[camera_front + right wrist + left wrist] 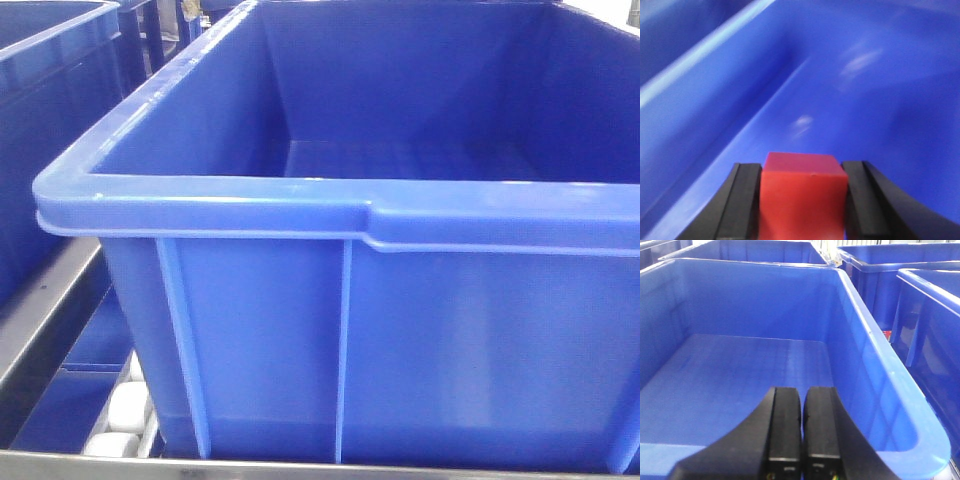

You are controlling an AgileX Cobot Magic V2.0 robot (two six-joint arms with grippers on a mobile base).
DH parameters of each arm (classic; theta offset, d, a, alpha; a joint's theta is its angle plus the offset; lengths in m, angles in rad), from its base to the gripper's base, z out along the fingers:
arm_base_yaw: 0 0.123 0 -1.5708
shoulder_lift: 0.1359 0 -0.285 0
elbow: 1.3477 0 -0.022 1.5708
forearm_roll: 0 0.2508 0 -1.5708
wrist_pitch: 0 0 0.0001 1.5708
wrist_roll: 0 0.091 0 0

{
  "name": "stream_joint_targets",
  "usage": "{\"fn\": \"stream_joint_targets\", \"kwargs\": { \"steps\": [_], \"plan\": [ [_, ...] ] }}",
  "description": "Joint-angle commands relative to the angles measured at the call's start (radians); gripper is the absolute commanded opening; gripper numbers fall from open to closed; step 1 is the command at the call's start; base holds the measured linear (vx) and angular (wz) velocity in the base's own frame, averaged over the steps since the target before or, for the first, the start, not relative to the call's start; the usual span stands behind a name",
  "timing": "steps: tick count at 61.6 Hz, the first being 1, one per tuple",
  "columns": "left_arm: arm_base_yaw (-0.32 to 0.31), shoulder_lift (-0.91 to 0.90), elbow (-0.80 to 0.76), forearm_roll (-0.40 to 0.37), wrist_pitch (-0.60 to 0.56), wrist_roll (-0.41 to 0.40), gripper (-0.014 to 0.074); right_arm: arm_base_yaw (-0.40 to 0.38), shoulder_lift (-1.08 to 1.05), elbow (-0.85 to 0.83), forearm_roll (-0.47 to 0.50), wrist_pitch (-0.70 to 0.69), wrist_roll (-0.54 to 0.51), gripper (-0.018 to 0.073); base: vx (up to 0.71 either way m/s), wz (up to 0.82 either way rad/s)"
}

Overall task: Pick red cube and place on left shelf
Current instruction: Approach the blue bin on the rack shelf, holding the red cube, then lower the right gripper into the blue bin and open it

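Right wrist-mounted view, from close up: the right pincer point(803, 172) is clamped on the red cube point(802, 200), one black finger point(742, 200) pressed to each side face. The cube is seen against a blue crate point(715, 100), with the crate's wall and floor running away behind it. The picture is blurred, and I cannot tell whether the cube touches the floor.

On the left wrist view, the left pincer point(802, 392) hangs over the near rim of a big crate, its two fingers pressed together with nothing between them. More blue crates point(930, 315) stand just beside it on the right.

From the front, the same sort of crate fills the frame. It rests on the left shelf point(45, 310), a grey rail with white rollers point(120, 410) showing beneath.
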Motion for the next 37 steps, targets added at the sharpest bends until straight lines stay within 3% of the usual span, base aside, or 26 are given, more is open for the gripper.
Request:
{"fn": "stream_joint_targets", "kwargs": {
  "steps": [1, 16, 37],
  "plan": [
    [-0.004, -0.013, 0.024, -0.001, -0.084, 0.000, 0.0102, 0.040, 0.135, -0.095, -0.018, -0.038, -0.015, 0.0052, 0.00, 0.00],
    [-0.004, -0.013, 0.024, -0.001, -0.084, 0.000, 0.0102, 0.049, 0.482, -0.267, -0.018, 0.053, -0.014, 0.0052, 0.00, 0.00],
    [-0.004, -0.013, 0.024, -0.001, -0.084, 0.000, 0.0102, 0.047, 0.684, -0.377, -0.018, 0.138, -0.014, 0.0053, 0.00, 0.00]
  ]
}}
